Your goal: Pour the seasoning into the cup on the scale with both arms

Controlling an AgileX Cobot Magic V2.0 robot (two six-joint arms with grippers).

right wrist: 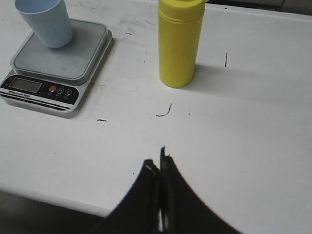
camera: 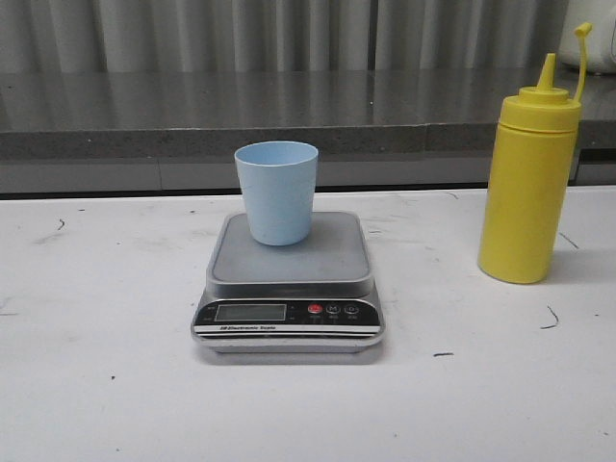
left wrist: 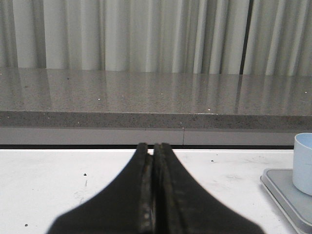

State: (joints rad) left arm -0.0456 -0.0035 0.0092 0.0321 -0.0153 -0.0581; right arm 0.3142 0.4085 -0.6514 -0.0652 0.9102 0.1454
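Observation:
The pale blue cup [camera: 277,192] stands upright on the silver-grey scale [camera: 289,274] at the table's middle. The yellow seasoning bottle [camera: 527,183] stands upright to the right of the scale, its cap off and hanging on its tether. In the right wrist view the bottle [right wrist: 179,43], cup [right wrist: 45,22] and scale [right wrist: 58,66] lie well ahead of my right gripper [right wrist: 158,163], which is shut and empty. My left gripper [left wrist: 152,148] is shut and empty, with the cup [left wrist: 303,163] and the scale's corner [left wrist: 285,192] off to its right. Neither gripper shows in the front view.
A grey stone ledge [camera: 241,125] and pale curtains run along the back of the white table [camera: 96,385]. The table's near edge shows in the right wrist view [right wrist: 58,197], just behind my right gripper.

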